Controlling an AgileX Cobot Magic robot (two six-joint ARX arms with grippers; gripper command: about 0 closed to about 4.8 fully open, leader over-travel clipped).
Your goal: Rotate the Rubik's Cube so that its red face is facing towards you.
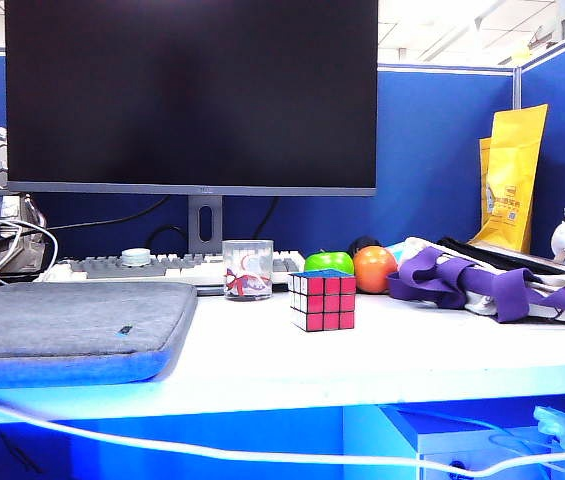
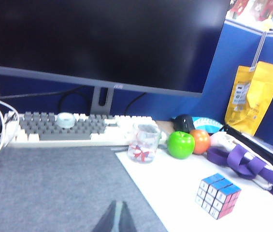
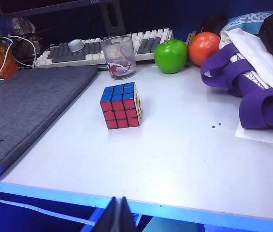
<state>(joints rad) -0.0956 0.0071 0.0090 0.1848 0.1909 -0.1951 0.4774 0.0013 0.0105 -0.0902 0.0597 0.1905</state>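
While both arms hang back from the work, the small Rubik's Cube (image 1: 323, 300) with black grid lines and coloured stickers stands alone on the white desk top (image 1: 412, 350), its red face (image 1: 330, 302) turned to the front edge of the desk and its blue side up. Just behind the cube and a little to one side is a clear printed cup (image 1: 248, 269), upright, apart from the cube. Also behind the cube, on the other side, sit a green apple (image 1: 329, 262) and an orange round fruit (image 1: 374, 269), side by side. A grey and white keyboard (image 1: 152, 266) lies behind the cup, under a large black monitor (image 1: 191, 95). A flat grey fabric sleeve (image 1: 67, 325) lies beside the cube, well apart from it, and a heap of purple and white cloth (image 1: 482, 285) lies on the cube's opposite side.

The left gripper (image 2: 116, 220) hovers over the grey sleeve, fingers pressed together with nothing between them. The right gripper (image 3: 118, 216) hangs at the desk's front edge, well short of the cube, fingers likewise closed tight and empty.
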